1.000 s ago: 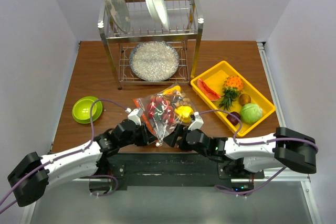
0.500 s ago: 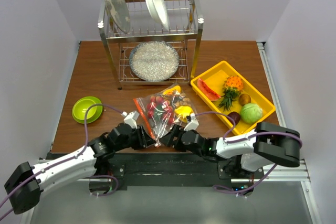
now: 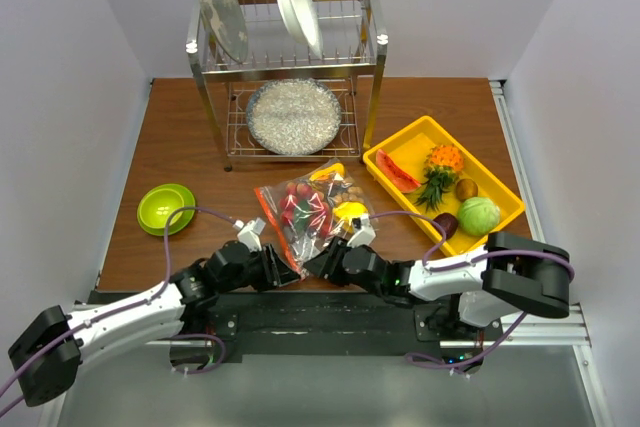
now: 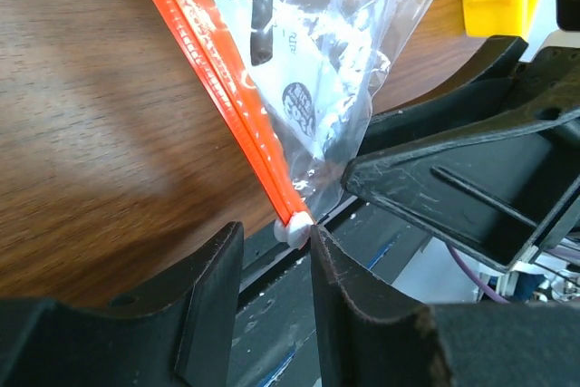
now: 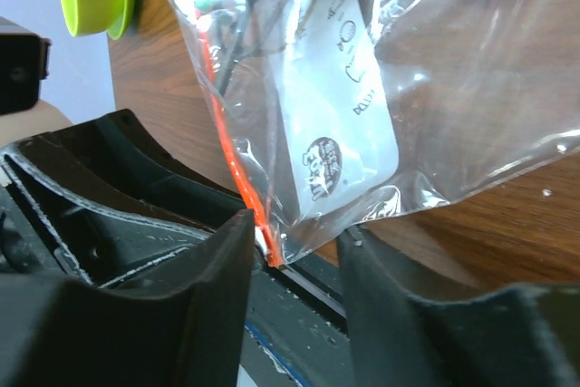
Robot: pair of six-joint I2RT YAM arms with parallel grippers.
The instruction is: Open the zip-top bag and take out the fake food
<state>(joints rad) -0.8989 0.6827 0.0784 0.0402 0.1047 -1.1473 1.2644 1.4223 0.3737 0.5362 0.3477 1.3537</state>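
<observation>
The zip-top bag (image 3: 312, 215) lies on the table with its orange-red zipper strip (image 4: 217, 70) along its left edge and a white label (image 5: 349, 124). The fake food shows through the plastic: red pieces (image 3: 303, 209), a yellow piece (image 3: 351, 212) and brown balls (image 3: 352, 192). My left gripper (image 3: 283, 269) is open. The zipper's white end tab (image 4: 293, 229) sits between its fingertips, against the right finger (image 4: 319, 240). My right gripper (image 3: 320, 261) is open around the same near corner of the bag (image 5: 290, 242). That corner is just short of the table's near edge.
A yellow tray (image 3: 390, 147) at the right holds watermelon, pineapple, a kiwi-like piece and a green cabbage (image 3: 479, 215). A dish rack (image 3: 290, 57) with plates and a pan stands at the back. A green bowl (image 3: 164, 209) sits at the left.
The right arm's elbow has folded inward and the left arm has shifted. The left gripper sits slightly nearer the table's front edge. The bag's near corner has hardly changed.
</observation>
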